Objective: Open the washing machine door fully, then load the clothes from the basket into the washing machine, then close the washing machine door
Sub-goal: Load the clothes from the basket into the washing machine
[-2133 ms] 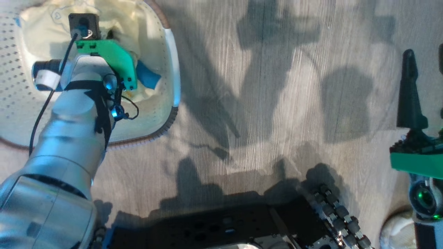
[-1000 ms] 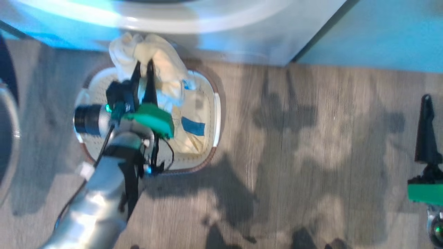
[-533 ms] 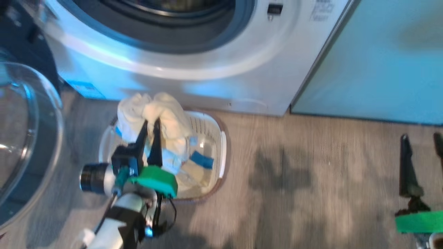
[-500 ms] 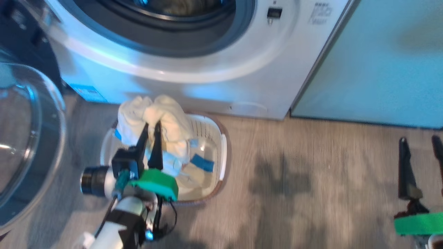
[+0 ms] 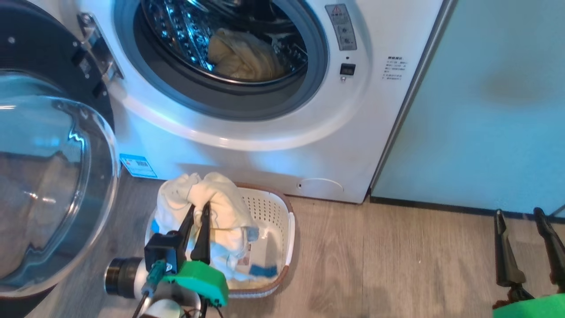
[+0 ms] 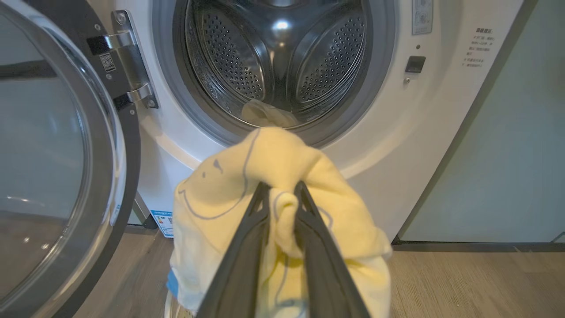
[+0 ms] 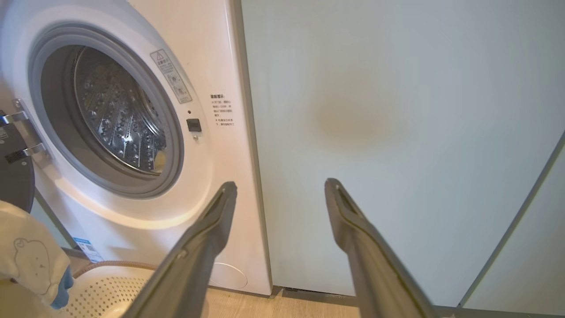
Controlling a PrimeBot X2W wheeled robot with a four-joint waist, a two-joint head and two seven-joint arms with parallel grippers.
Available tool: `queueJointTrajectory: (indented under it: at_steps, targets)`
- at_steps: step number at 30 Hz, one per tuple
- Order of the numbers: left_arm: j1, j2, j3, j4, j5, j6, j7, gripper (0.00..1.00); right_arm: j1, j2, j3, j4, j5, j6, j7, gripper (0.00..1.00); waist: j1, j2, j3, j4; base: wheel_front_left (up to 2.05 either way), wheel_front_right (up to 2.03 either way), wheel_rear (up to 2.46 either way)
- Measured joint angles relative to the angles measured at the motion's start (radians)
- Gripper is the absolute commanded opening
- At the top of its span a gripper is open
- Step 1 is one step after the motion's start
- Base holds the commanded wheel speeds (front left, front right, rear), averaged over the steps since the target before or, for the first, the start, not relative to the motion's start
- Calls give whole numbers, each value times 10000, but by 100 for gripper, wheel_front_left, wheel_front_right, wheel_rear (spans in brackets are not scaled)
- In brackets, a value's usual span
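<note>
1. The washing machine [image 5: 273,145] stands at the far side with its grey-rimmed drum mouth uncovered. One cream garment [image 5: 245,55] already lies in the steel drum. A couple of seconds ago the head view looked down at the floor and the basket. It now takes in the machine's front, which is the camera lifting, not the things moving.
2. The washing machine door [image 5: 53,176] is swung wide to the left on its hinge, with the glass bowl facing out. The opening step looks done.
3. The basket [image 5: 289,229] sits on the floor just in front of the machine, below and left of the drum mouth. Some blue and white cloth [image 5: 260,267] is left inside it.
4. The clothes [image 5: 220,212], a cream-yellow bundle, hang above the basket's left part with the lower folds trailing into it. Earlier the bundle lay down in the basket, so the pick has worked. What remains for this piece is, I judge, the carry up and into the drum.
5. The left tool [image 5: 199,207] is pinching a fold of the bundle between nearly closed fingers, aimed at the drum mouth in its wrist view. Earlier it was reaching down among the clothes. A loose hem could catch on the basket rim.
6. The right tool [image 5: 518,212] is spread wide and empty, at the near right before the pale green cabinet [image 5: 485,101].
</note>
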Motion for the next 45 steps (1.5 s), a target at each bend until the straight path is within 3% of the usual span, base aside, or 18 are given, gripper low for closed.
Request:
queueJointTrajectory:
  at_steps: [26,45]
  targets:
    - [310,207,-31,-512,-217,253,284,0,299,151,211,-119,-82,0,82,100,2,0,2,-3,0,0,0]
    - [-2153,121,431,571,-416,-12,52,0,-650,155,364,-109,155,0,-138,100,4,-1,1740,-556,0,0,0]
